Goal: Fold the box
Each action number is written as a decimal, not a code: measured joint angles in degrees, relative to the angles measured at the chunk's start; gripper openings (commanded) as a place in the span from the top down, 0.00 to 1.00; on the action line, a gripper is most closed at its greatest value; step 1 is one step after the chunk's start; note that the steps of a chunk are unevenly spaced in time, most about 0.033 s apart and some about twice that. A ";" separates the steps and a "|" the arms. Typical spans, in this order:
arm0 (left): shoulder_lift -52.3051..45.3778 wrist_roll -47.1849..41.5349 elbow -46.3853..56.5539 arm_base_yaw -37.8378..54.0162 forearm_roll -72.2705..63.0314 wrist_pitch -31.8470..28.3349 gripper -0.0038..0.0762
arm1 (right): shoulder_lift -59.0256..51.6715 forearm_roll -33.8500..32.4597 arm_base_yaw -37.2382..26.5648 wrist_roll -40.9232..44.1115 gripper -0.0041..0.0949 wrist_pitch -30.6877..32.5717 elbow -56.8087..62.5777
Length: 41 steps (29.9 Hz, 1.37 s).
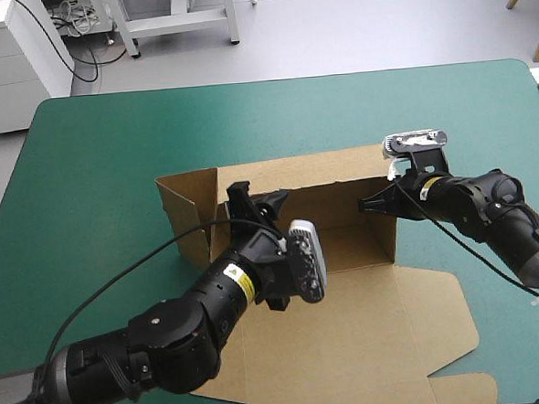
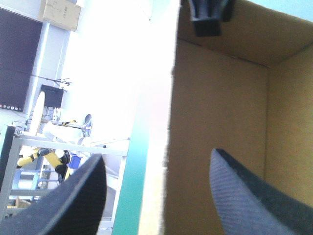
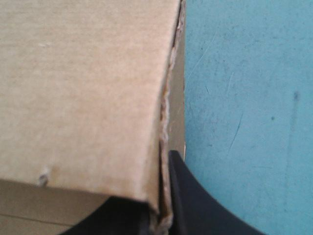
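Box (image 1: 348, 289) sits mid-table on the teal-green cover (image 1: 93, 167): walls up at the far part, lid flat toward the near edge, long axis left-right. R gripper (image 1: 372, 203) is clamped on the right end wall. L gripper (image 1: 256, 206), fingers apart, straddles the far long wall, one finger inside, one outside. L arm's nearer, so prob. its squeeze next.

Light over the table (image 1: 93, 158) was bright and even, falling from overhead, with no glare on the teal-green cover. My arms threw only faint, soft shadows, and the box (image 1: 350, 316) was darker inside its raised walls. Past my left gripper (image 2: 156, 161) the room burned out to white glare, and my black fingers (image 2: 73, 200) stood dark against it. At my right gripper (image 3: 161, 196) the board was evenly lit, with shadow under its fold.
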 measured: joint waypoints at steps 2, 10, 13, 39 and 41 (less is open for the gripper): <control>-0.04 1.51 -3.07 2.10 -1.89 0.00 0.40 | 0.26 -0.43 0.00 0.00 0.98 3.13 -1.63; 0.28 20.40 -13.46 20.30 -29.54 1.53 0.56 | 2.62 -1.48 -0.91 0.90 0.98 14.51 -9.11; 0.36 26.25 -14.04 28.89 -40.80 1.53 0.66 | 6.01 -0.98 -3.06 0.44 0.98 18.94 -13.48; -33.04 25.41 27.78 50.65 -63.31 -13.98 0.96 | 37.26 0.05 -7.77 -8.59 0.98 22.96 -36.16; -38.69 25.00 31.48 50.65 -64.36 -13.98 0.96 | 37.35 0.05 -7.77 -8.66 0.98 23.01 -36.22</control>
